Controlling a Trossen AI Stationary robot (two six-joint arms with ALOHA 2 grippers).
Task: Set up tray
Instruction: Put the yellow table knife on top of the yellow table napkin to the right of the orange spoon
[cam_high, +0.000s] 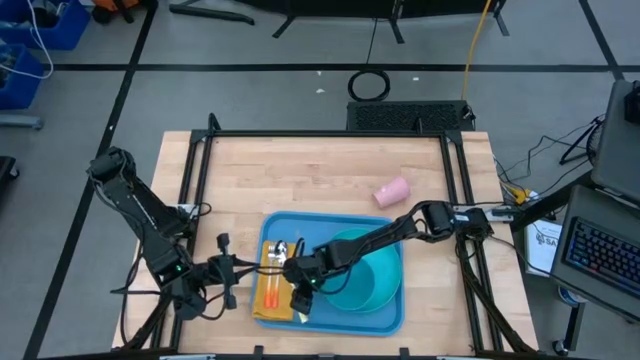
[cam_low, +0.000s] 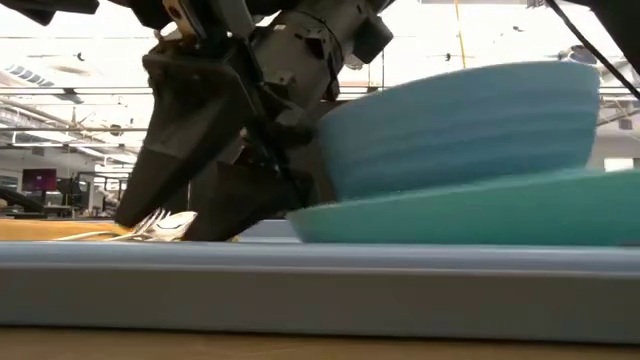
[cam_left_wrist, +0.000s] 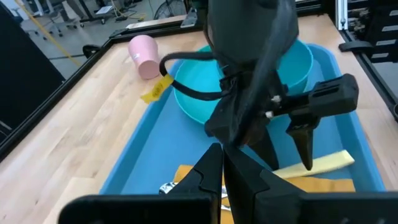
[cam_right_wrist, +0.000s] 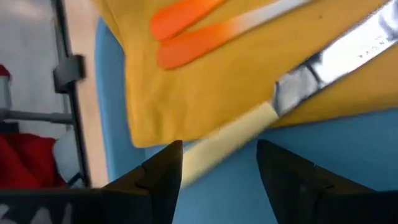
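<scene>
The light-blue tray (cam_high: 385, 318) lies at the table's near middle. On its left part lies a yellow-orange napkin (cam_high: 272, 305) with two orange-handled utensils (cam_right_wrist: 186, 28), a fork and spoon (cam_low: 160, 224), and a knife (cam_right_wrist: 336, 56). The knife's cream handle (cam_right_wrist: 230, 140) reaches off the napkin onto the tray. My right gripper (cam_right_wrist: 217, 171) (cam_high: 300, 290) is open and points down. Its fingers stand on either side of that handle (cam_left_wrist: 317, 163) without touching it. My left gripper (cam_left_wrist: 222, 155) (cam_high: 245, 268) is shut and hovers at the tray's left rim, touching nothing.
A turquoise bowl (cam_low: 460, 125) stands on a turquoise plate (cam_low: 480, 212) on the tray's right part (cam_high: 365, 280). A pink cup (cam_high: 392, 190) lies on its side on the bare wood beyond the tray. Black frame rails (cam_high: 330, 133) border the table.
</scene>
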